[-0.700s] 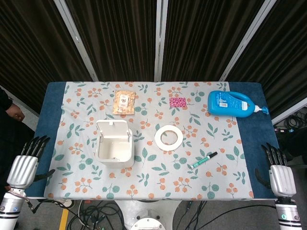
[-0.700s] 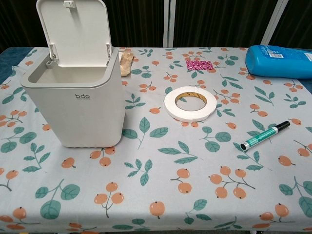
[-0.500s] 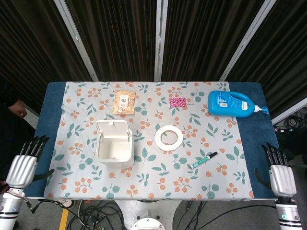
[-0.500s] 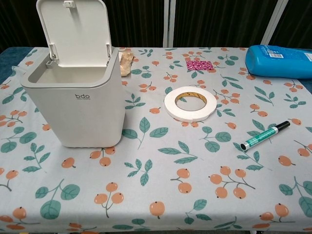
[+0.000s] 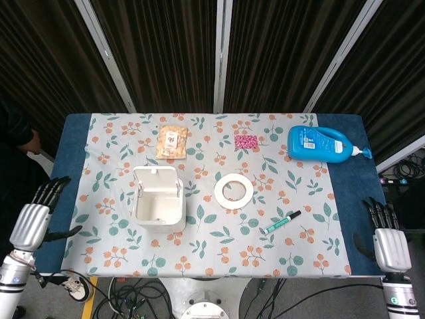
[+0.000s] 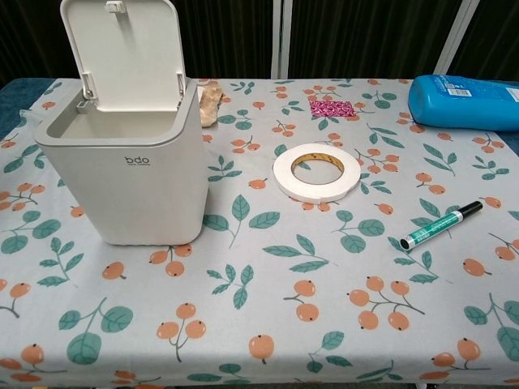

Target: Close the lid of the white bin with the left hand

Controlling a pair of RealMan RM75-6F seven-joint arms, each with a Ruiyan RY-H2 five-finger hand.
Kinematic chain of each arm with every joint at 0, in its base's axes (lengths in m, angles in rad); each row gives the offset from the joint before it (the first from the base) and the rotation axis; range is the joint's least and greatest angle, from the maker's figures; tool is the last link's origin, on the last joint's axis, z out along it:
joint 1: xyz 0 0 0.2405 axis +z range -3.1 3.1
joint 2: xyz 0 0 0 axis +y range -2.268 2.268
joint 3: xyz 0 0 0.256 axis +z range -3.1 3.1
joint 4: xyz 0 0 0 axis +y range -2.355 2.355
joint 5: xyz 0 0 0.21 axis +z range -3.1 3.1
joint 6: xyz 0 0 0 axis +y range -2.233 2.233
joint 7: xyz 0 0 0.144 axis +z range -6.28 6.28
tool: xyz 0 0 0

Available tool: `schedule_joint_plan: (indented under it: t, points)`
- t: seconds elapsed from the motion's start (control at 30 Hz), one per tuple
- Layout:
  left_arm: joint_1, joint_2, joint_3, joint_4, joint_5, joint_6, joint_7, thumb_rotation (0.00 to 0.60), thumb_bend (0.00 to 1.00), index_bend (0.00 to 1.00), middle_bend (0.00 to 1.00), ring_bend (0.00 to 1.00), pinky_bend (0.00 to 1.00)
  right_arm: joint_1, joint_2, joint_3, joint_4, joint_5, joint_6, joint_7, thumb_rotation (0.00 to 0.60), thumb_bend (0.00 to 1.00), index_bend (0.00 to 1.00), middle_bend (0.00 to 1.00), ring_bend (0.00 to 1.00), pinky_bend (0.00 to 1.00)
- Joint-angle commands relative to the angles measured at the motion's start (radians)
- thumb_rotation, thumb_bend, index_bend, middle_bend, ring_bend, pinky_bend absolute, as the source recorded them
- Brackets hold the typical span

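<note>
The white bin (image 5: 159, 206) (image 6: 122, 178) stands left of the table's middle with its lid (image 5: 155, 177) (image 6: 123, 50) raised upright at the back, and the inside looks empty. My left hand (image 5: 33, 220) hangs off the table's left front corner, fingers spread and holding nothing, well left of the bin. At the right front corner my right hand (image 5: 386, 239) is likewise spread and empty. Neither hand shows in the chest view.
A white tape roll (image 5: 234, 190) (image 6: 316, 171) lies right of the bin. A green marker (image 5: 281, 221) (image 6: 440, 225) lies further right. A blue bottle (image 5: 324, 144) (image 6: 464, 100), a pink packet (image 5: 246, 141) and a snack bag (image 5: 172, 142) sit along the back.
My left hand has drifted slightly up and forward. The bin, lid and right hand are unchanged.
</note>
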Motion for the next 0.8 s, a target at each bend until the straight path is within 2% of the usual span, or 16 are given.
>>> schedule_joint_plan:
  t: [0.03, 0.27, 0.43, 0.63, 0.8]
  points:
    - [-0.08, 0.045, -0.041, -0.032, 0.006, -0.068, -0.147, 0.6, 0.0, 0.04, 0.07, 0.0, 0.04, -0.001, -0.001, 0.0, 0.003, 0.001, 0.0, 0.002, 0.6, 0.32, 0.0, 0.0, 0.0, 0.0]
    - [-0.231, 0.096, -0.068, -0.048, 0.022, -0.235, -0.579, 0.6, 0.0, 0.04, 0.08, 0.0, 0.04, 0.004, -0.012, -0.001, 0.017, 0.008, -0.017, 0.005, 0.6, 0.32, 0.0, 0.0, 0.0, 0.0]
    - [-0.316, 0.088, -0.075, -0.011, 0.026, -0.317, -0.769, 0.594, 0.0, 0.07, 0.1, 0.01, 0.05, 0.004, -0.02, -0.002, 0.036, 0.016, -0.031, 0.017, 0.6, 0.32, 0.0, 0.0, 0.0, 0.0]
    - [-0.382, 0.079, -0.056, 0.008, 0.061, -0.367, -0.865, 0.571, 0.0, 0.07, 0.12, 0.03, 0.05, 0.004, -0.023, 0.0, 0.051, 0.022, -0.036, 0.031, 0.6, 0.32, 0.0, 0.0, 0.0, 0.0]
    - [-0.428, 0.081, -0.029, 0.002, 0.089, -0.406, -0.868, 0.532, 0.0, 0.06, 0.13, 0.03, 0.05, 0.005, -0.028, -0.002, 0.063, 0.022, -0.042, 0.044, 0.6, 0.32, 0.0, 0.0, 0.0, 0.0]
